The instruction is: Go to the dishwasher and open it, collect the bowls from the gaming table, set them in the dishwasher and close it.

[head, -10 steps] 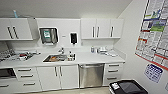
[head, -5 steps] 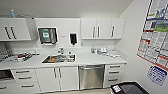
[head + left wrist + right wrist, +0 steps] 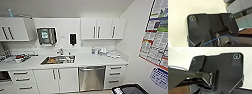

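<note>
Head view: dishwasher [image 3: 91, 78], door shut, sits under the counter [image 3: 100, 60] edge, between white cupboard doors [image 3: 60, 80] and drawers [image 3: 114, 74]; wall [image 3: 140, 65] close on the right. Wrist views: I cannot tell how my claws stand.

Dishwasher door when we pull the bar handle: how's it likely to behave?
The dishwasher is shut, its steel front flush between white cabinets. It probably swings down stiffly from a bottom hinge. The bar handle spans the top edge, rigid, likely slick metal. The door looks heavy for its size.

Sink [image 3: 58, 60] in white counter [image 3: 87, 59]
</note>
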